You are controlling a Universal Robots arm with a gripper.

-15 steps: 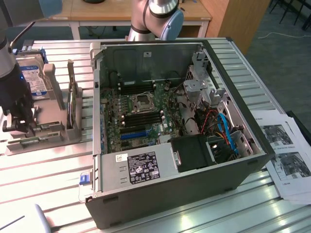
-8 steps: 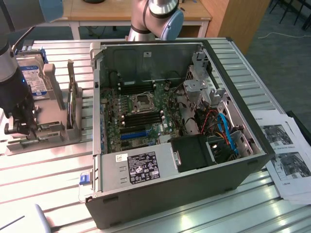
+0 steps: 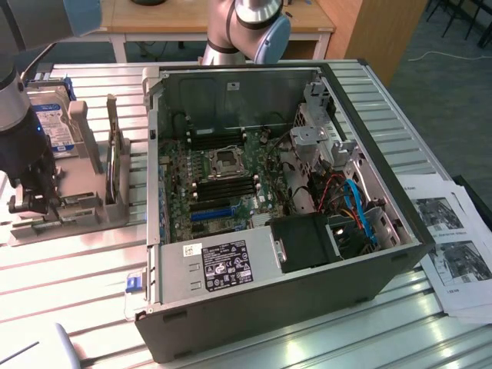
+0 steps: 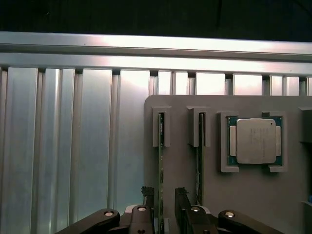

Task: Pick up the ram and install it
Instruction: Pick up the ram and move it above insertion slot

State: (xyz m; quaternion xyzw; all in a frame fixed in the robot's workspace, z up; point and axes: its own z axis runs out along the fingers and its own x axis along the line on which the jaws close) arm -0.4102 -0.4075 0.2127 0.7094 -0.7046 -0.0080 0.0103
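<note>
Black linkage fingers (image 4: pixel 147 195) of the gripper (image 4: pixel 164 193) stood a little apart and pointed straight down, one on each side of the ram (image 4: pixel 160 165), a thin green circuit-board stick standing on edge. No finger visibly touched it. The ram's far end sat in a slotted post of the flat grey plastic holder tray (image 4: pixel 253 200). A second green stick (image 4: pixel 200 161) stood parallel just beside it, and a square silver processor chip (image 4: pixel 256 141) lay in its own recess further along.

In the exterior view the silver jointed arm (image 3: pixel 246 19) rose from its base beyond the table and reached round to that view's left. There the gripper (image 3: pixel 31 201) hung low over the tray, near a boxy silver hard drive with a blue-white label (image 3: pixel 54 127).

The tray rested on a ribbed silver metal table (image 3: pixel 69 261). In the middle lay an open grey computer case (image 3: pixel 254 307), its green motherboard (image 3: pixel 223 184) facing up. Printed paper sheets (image 3: pixel 453 246) lay at the exterior view's right edge. Behind were a pale wooden desk (image 3: pixel 192 19) and blue-grey carpet (image 3: pixel 453 92).
</note>
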